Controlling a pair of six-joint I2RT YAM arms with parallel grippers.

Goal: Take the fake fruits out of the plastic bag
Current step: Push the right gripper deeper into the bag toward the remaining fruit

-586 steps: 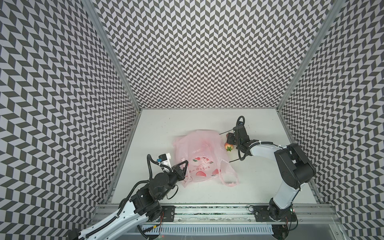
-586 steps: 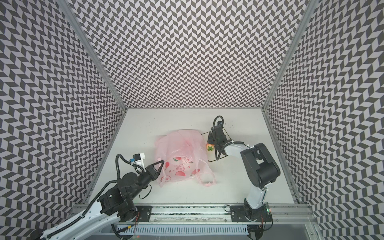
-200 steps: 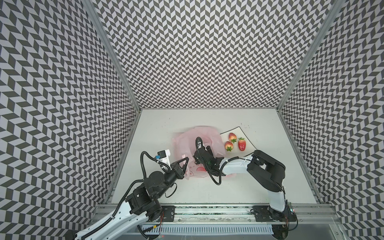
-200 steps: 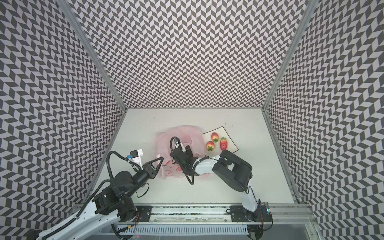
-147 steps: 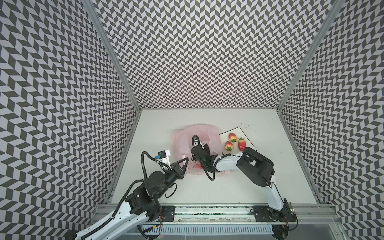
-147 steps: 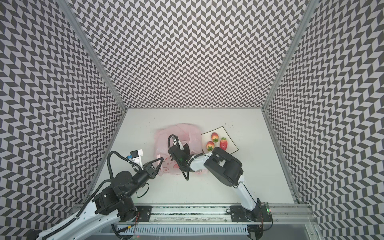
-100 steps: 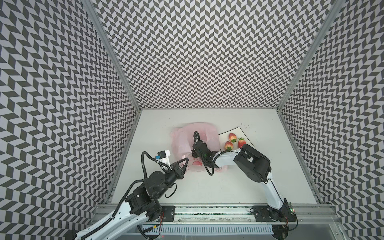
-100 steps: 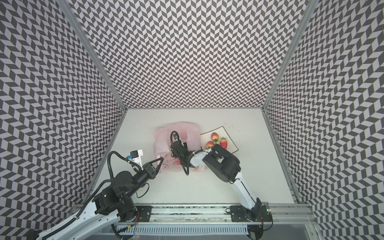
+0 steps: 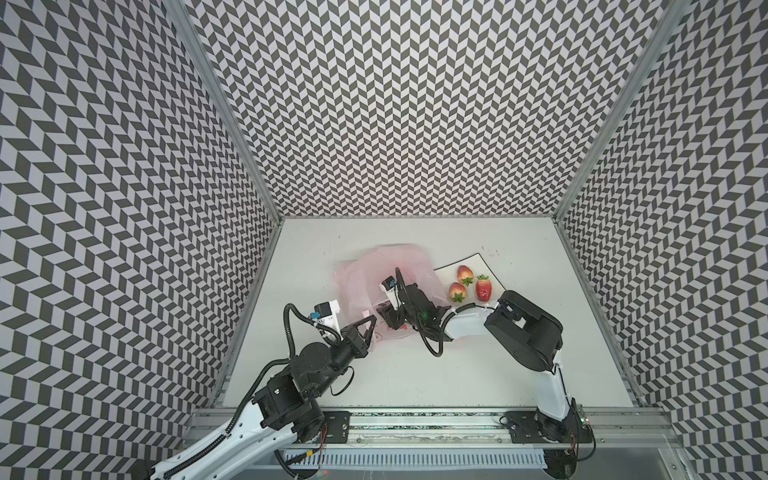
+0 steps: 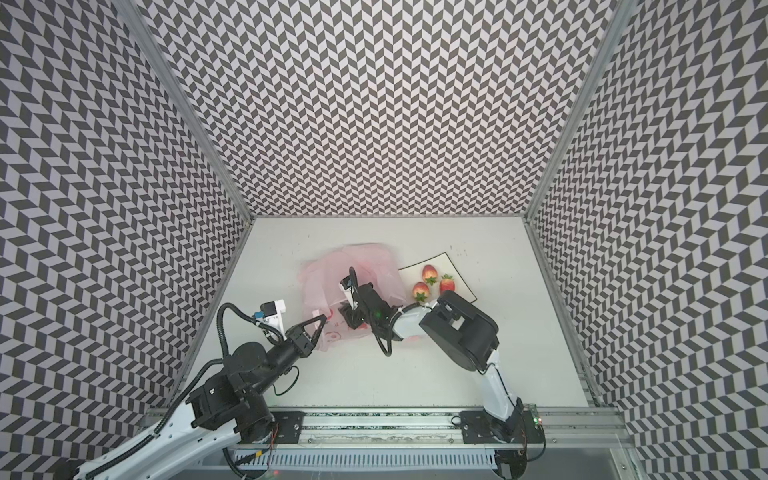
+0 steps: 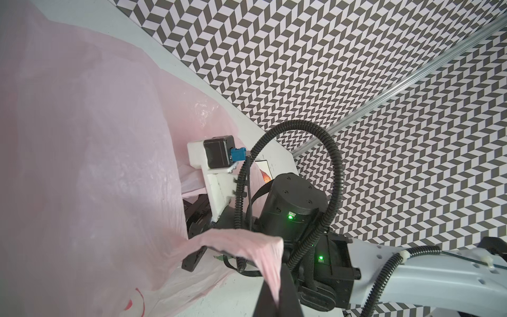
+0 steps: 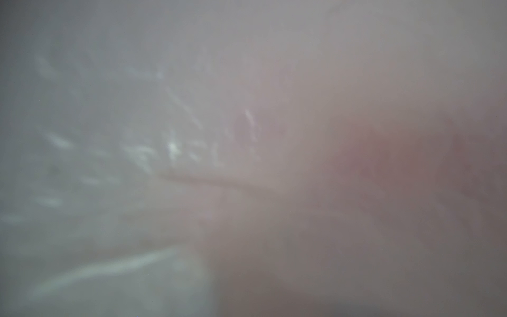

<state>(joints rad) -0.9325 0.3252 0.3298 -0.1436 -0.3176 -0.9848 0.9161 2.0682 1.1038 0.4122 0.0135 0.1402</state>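
The plastic bag (image 9: 386, 266) (image 10: 361, 262) lies pale pink and crumpled mid-table. My left gripper (image 9: 374, 321) (image 10: 323, 318) is shut on a strip of its edge, which the left wrist view shows pinched between the fingers (image 11: 275, 285). My right gripper (image 9: 384, 320) (image 10: 347, 318) reaches into the bag's mouth. Its fingers (image 11: 193, 256) stand apart and their tips are hidden by film. Three fake fruits, red strawberries (image 9: 464, 274) (image 10: 429, 273), lie on the plate. The right wrist view shows only blurred pink bag film (image 12: 247, 164).
A square white plate with a black rim (image 9: 482, 261) (image 10: 448, 261) sits just right of the bag, partly under it. The right arm's elbow (image 9: 523, 332) hangs over the plate's near corner. Chevron walls close in three sides, and a metal rail (image 9: 415, 415) runs along the front.
My right arm left the plate, where it set down a strawberry, swung left and pushed into the bag's mouth. The bag bunched toward the back. The left gripper kept its hold.
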